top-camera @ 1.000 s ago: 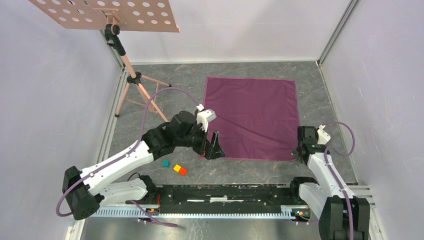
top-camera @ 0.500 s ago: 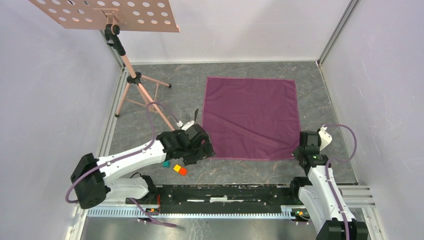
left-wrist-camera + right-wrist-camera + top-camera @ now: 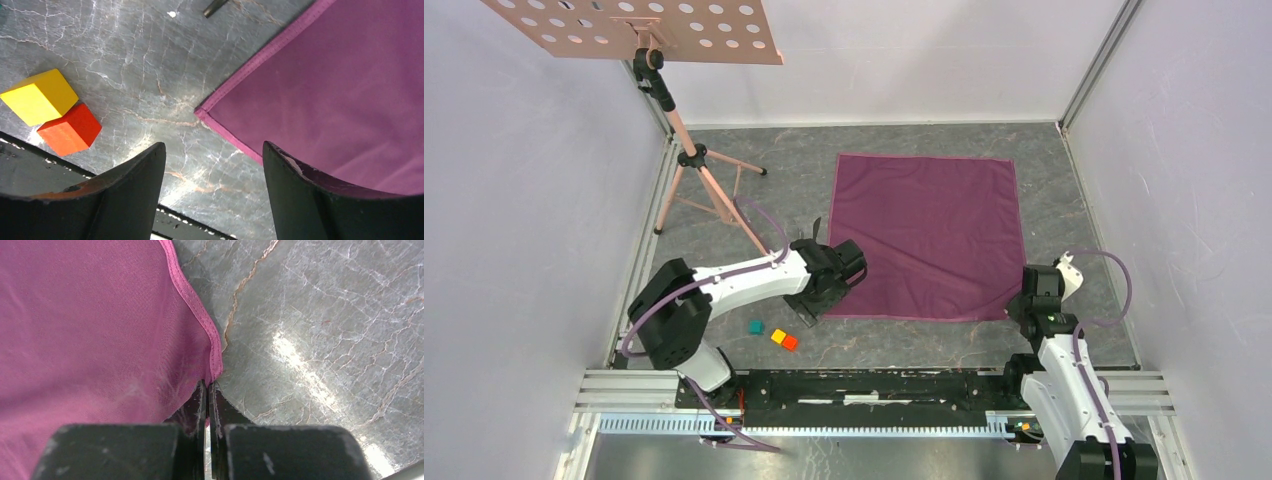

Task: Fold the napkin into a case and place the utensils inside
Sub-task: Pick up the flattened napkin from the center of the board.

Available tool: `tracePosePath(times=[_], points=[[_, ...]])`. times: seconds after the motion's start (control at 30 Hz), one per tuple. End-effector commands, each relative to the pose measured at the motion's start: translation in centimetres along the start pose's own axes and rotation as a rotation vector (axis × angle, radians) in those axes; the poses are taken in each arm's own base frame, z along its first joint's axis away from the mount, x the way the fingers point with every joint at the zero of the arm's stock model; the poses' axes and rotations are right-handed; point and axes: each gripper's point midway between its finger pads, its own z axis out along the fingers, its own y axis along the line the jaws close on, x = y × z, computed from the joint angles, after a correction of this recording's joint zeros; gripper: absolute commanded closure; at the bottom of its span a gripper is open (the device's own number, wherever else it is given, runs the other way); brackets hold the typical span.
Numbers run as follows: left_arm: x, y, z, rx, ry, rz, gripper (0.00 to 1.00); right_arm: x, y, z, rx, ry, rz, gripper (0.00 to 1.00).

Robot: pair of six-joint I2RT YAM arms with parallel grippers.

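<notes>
Napkin (image 3: 929, 230) lies flat and unfolded at centre-right of the top view, right claw (image 3: 207, 386) pinching its lower-right corner, left claw (image 3: 214, 150) spread above the lower-left corner, so all folding and filling is left to do.

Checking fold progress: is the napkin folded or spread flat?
Spread flat. From above the napkin lies as one full square, nothing doubled over; the right end effector pinches one corner.

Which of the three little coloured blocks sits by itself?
The teal block, the leftmost one. The yellow block and the orange block touch each other, while the teal one stands apart from them.
</notes>
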Motion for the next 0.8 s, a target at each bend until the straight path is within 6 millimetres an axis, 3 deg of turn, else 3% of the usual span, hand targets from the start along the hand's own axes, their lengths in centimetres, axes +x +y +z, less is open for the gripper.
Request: tracePosePath(times=[0.0,0.33,0.77], points=[[-0.9,-0.1,1.6,-0.053,-0.032,-0.144,0.22,-1.0,0.4,0.3,-0.018,-0.043,-0.032,1.00],[-0.7,-0.5,3.5,-0.077,-0.013,-0.159,0.40,-0.5,0.4,0.7,-0.020,-0.017,-0.062,1.00],[0.4,0.8,5.8,-0.144,0.025,-0.166,0.44,-0.9,0.4,0.5,-0.010,-0.019,-0.067,1.00]])
